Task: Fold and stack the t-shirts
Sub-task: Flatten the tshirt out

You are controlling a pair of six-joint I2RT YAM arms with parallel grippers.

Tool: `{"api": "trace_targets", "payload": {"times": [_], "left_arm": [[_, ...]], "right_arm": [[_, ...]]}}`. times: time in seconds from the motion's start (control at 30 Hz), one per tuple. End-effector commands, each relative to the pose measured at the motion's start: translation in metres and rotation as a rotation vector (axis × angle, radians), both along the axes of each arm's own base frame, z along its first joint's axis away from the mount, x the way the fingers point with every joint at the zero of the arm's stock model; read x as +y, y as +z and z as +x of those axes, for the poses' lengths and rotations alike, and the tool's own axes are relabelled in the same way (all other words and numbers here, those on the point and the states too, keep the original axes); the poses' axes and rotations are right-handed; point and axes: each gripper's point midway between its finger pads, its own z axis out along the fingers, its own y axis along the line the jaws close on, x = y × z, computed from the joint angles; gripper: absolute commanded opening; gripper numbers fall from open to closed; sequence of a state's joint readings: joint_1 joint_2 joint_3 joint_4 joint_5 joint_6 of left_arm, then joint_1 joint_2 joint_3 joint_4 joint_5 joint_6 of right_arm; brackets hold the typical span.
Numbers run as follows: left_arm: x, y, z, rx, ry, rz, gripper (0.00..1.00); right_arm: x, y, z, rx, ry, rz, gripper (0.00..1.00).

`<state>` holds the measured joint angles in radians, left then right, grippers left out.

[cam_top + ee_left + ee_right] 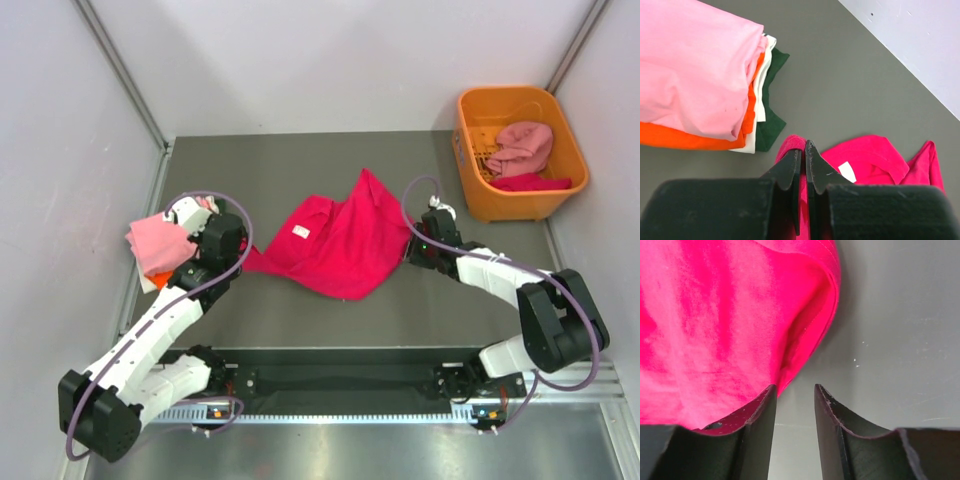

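Grey tabletop (300, 325) runs between pale walls. An orange basket (520, 208) in the upper right of the overhead view holds more shirts (522, 150), dusty pink above crimson. At the left edge sits the folded pile (158, 243): light pink on top, then orange, white and dark green.

The crimson shirt (345, 240) lies rumpled in the middle of the frame, its white neck label (299, 231) facing up. My left jaws are clenched on its sleeve end, at the shirt's left tip, near the pile. My right jaws stand released at the shirt's right edge. The wrist view shows bare tabletop in the gap between them. The hem lies just beside one finger (757, 415), not inside the gap.

I judge this to be the spreading step, before any fold. Next, the right jaws need to slide over that hem and pinch it. Then both sides should draw apart to flatten the cloth, without nudging the pile.
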<state>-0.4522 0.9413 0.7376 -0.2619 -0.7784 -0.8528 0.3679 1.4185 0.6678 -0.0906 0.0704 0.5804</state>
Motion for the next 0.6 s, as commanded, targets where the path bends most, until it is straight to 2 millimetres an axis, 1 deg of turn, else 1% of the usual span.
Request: {"api": "trace_targets", "payload": {"times": [0.0,0.07,0.1,0.2,0.4,0.5,0.53,0.57], "left_arm": [[0.011,0.012,0.001,-0.052,0.057,0.008,0.00],[0.012,0.013,0.000,-0.057,0.059,0.006,0.00],[0.011,0.012,0.000,-0.054,0.057,0.007,0.00],[0.012,0.014,0.000,-0.059,0.059,0.005,0.00],[0.011,0.015,0.000,-0.059,0.055,0.002,0.00],[0.011,0.016,0.001,-0.062,0.059,0.003,0.00],[0.011,0.015,0.001,-0.054,0.057,0.007,0.00],[0.011,0.016,0.002,-0.057,0.057,0.006,0.00]], "right_arm": [[0.003,0.003,0.013,-0.034,-0.005,0.017,0.37],[0.006,0.000,0.015,-0.023,0.002,0.019,0.36],[0.007,-0.004,0.016,-0.011,0.005,0.016,0.36],[0.011,-0.006,0.021,-0.009,0.011,0.027,0.36],[0.015,-0.013,0.024,0.011,0.021,0.036,0.34],[0.017,-0.016,0.023,0.021,0.026,0.041,0.14],[0.016,-0.015,0.023,0.019,0.023,0.038,0.00],[0.015,-0.015,0.022,0.018,0.020,0.033,0.00]]}}
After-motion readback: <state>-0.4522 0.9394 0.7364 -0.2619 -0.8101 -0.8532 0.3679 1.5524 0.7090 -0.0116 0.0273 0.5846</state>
